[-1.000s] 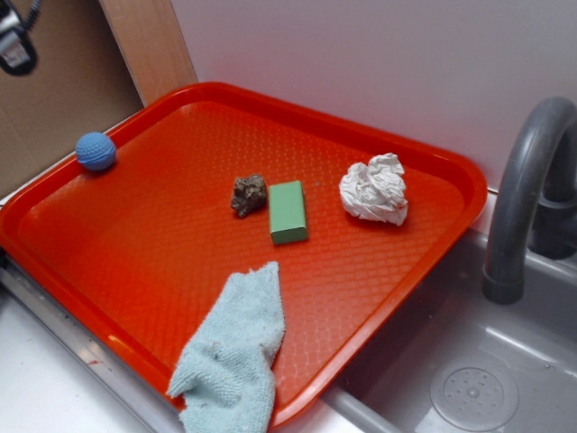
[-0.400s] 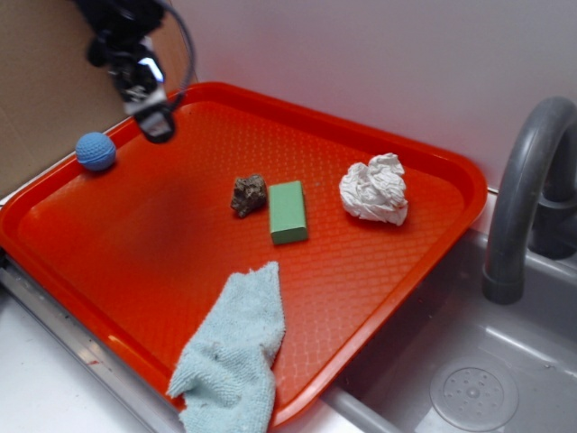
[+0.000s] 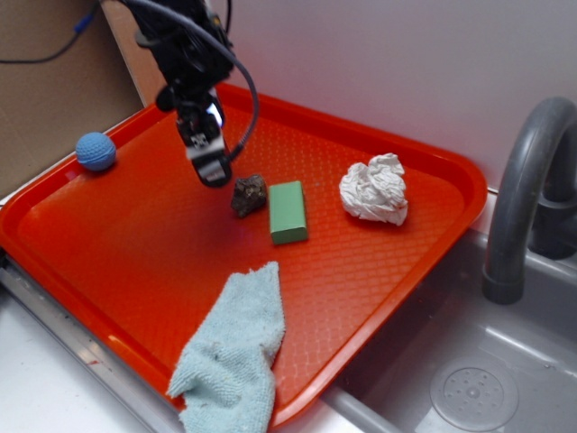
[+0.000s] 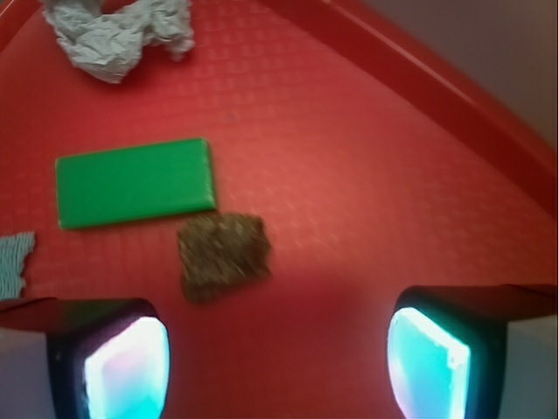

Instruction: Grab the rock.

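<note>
The claw (image 4: 278,367) hangs wide open with nothing in it, above the tray (image 3: 135,244). Just beyond lies the rock (image 4: 223,255), beside the green block (image 4: 134,182), not yet grabbed; lowering and closing remain. The wrist picture is blurred, but the claw is still well above the tray

We see the rock (image 3: 249,195) hemmed on one side: the green block (image 3: 288,212) lies just beside it, a thin strip of tray (image 3: 135,234) showing between them in the wrist view. Bare red floor lies open on the rock's other sides. The gripper (image 3: 214,171) hangs just beside the rock, fingers (image 4: 122,367) spread wide with only bare tray between them. The paper wad (image 3: 374,188), blue-green cloth (image 3: 233,352) and blue ball (image 3: 95,151) sit well apart.
</note>
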Robot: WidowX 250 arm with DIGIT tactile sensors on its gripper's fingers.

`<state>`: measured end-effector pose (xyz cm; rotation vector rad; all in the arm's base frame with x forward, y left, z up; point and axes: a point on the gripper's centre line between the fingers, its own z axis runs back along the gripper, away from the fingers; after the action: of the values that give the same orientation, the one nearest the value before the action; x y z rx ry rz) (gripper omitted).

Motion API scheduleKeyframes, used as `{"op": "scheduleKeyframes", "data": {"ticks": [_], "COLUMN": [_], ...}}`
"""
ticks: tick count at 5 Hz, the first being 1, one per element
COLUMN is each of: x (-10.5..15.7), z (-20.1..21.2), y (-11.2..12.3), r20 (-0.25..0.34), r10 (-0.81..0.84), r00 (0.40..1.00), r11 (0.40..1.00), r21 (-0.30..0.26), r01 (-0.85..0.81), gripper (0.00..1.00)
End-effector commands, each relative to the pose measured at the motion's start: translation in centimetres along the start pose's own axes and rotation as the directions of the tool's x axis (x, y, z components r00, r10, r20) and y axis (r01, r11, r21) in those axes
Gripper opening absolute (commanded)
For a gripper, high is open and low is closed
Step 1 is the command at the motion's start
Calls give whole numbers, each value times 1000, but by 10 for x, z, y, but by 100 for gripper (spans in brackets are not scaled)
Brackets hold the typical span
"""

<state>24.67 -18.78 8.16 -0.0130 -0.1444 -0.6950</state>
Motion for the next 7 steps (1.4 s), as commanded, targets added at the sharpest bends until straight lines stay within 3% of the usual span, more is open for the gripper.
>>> {"op": "scheduleKeyframes", "data": {"ticks": [1,2,3,4,6,7], "x": [10,14,17,17,9,-2], "z": [-20,-48,-55,-55,-40,-5], "y": [-25,-17,-10,-6,-10,6], "r20": [-29,-94,-143,-147,-174,-186], "r10": [-72,-38,-18,8,9,201], "r00": [997,995,990,989,985,962], "r11": [997,998,1000,1000,1000,973], "r21": [-18,-46,-9,-8,16,154], "r01": [71,34,17,-9,-6,-174], "gripper": [100,100,100,0,0,0]}}
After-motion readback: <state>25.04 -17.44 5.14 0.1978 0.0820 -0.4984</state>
